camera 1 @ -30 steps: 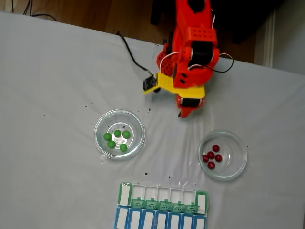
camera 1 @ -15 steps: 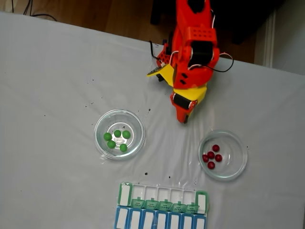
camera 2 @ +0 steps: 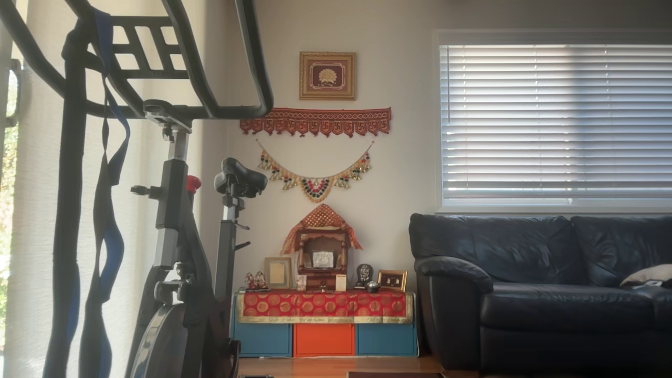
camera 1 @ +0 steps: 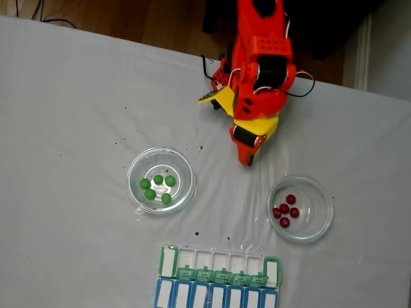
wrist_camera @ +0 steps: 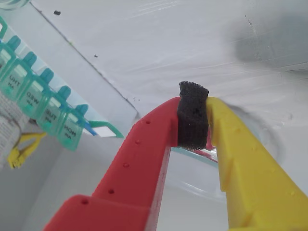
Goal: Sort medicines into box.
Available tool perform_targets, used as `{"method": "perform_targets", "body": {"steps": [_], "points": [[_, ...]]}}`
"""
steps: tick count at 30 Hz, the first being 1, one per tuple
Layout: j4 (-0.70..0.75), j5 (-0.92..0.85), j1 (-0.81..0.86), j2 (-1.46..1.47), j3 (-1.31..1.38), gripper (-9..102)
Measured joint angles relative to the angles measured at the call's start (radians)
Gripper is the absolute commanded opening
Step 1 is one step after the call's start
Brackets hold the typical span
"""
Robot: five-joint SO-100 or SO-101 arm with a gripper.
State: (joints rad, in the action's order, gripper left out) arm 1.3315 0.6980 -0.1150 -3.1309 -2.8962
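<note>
On the white worktop (camera 1: 77,96), nothing is yet being carried: the gripper (wrist_camera: 193,107) is being held clenched on nothing, its red and yellow fingers pressed together on a black foam pad (wrist_camera: 192,118), and it is being kept above bare cloth between the two glass dishes. In the fixed view the gripper (camera 1: 248,158) is seen hanging above and to the left of the dish (camera 1: 321,221) in which five red medicines (camera 1: 285,209) are lying; five green medicines (camera 1: 157,187) are resting in the other dish (camera 1: 138,160). The box (camera 1: 273,264), its green lids marked with weekdays, is lying at the near edge against a blue organiser row (camera 1: 215,296); most of its compartments are standing open. Judged from this, the reach toward the red dish has not yet been started. For that step to go well, the fingers should be opened before descent, one ball should be singled out at the cluster's edge, and the glass rim should be cleared.
</note>
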Motion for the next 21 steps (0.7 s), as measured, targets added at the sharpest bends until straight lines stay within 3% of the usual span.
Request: {"method": "perform_targets", "body": {"steps": [21], "points": [[0.0, -0.006, -0.015, 0.0, 0.0, 1]]}}
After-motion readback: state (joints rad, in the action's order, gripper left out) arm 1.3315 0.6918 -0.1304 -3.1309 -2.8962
